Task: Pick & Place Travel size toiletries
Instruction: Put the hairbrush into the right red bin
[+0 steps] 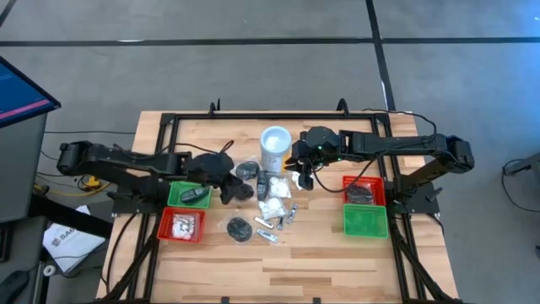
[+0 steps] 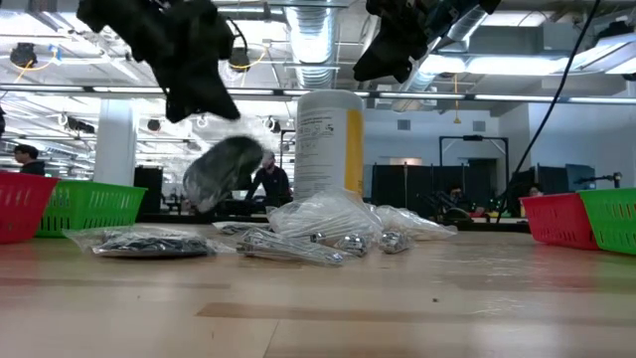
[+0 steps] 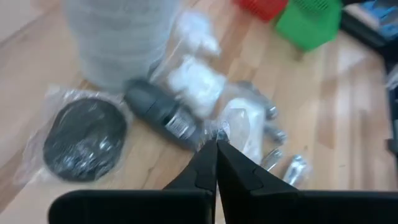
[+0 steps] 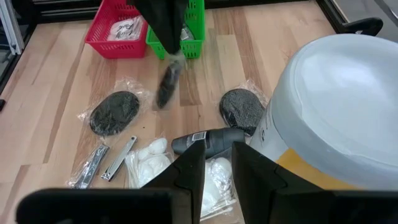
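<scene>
The travel size toiletries lie in clear bags mid-table: two black round pots (image 1: pixel 246 171) (image 1: pixel 239 228), a dark oblong piece (image 1: pixel 263 184), white packets (image 1: pixel 274 203) and silvery tubes (image 1: pixel 291 213). My left gripper (image 1: pixel 234 190) hangs above them, shut on a small clear bag with a dark piece (image 2: pixel 224 169) inside. Beside the white canister (image 1: pixel 276 145), my right gripper (image 1: pixel 304 165) hovers high, its fingers (image 4: pixel 189 165) slightly apart with nothing between them. My left gripper pinches the clear bag's top edge (image 3: pixel 221 129) between its two fingertips, slanting down from the table's left side. The bag hangs below the fingers, clear of the table, with the dark piece (image 4: pixel 168 87) at its lower end. One layer or several, I cannot tell.
At the left, a green tray (image 1: pixel 173 187) holds a dark piece and a red tray (image 1: pixel 163 226) holds white packets. At the right stand a red tray (image 1: pixel 380 181) with a black item and a green tray (image 1: pixel 365 221). Bare wood lies along the near edge.
</scene>
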Robot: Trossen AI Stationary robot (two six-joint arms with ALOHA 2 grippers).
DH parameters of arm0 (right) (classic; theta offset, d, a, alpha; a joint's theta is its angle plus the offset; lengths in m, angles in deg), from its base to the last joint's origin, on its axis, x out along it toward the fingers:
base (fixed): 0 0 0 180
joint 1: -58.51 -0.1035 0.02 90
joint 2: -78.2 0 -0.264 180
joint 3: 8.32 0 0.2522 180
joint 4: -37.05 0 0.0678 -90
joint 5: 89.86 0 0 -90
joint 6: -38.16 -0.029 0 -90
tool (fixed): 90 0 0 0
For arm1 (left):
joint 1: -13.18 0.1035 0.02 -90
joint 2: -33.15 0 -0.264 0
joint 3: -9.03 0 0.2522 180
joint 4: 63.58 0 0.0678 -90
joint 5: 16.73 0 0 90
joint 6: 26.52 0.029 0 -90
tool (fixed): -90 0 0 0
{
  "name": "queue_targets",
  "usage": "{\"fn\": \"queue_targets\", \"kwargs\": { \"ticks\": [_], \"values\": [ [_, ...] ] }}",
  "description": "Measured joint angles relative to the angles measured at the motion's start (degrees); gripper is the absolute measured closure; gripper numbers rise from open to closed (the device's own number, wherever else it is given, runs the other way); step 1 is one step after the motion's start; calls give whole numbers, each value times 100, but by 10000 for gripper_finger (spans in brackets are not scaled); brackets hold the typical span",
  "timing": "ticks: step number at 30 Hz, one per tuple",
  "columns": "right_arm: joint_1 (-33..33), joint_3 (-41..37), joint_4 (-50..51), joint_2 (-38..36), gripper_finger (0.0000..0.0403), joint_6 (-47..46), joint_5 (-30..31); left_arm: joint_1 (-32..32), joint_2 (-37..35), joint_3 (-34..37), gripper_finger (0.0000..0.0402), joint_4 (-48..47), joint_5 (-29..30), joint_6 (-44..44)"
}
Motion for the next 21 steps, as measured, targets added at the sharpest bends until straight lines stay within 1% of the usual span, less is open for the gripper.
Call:
{"fn": "queue_targets", "kwargs": {
  "ticks": [4,8,12,21],
  "values": [
    [0,0,-20,0,331,-23,-1,-111,-165,0,401,463,135,165],
    [-7,0,-76,0,331,-25,-10,-116,-153,0,401,832,164,308],
    [-13,0,-111,0,331,-25,-60,-116,-123,0,401,993,450,417],
    [-133,0,-136,0,331,-25,-62,-116,-123,0,401,1845,728,863]
  ]
}}
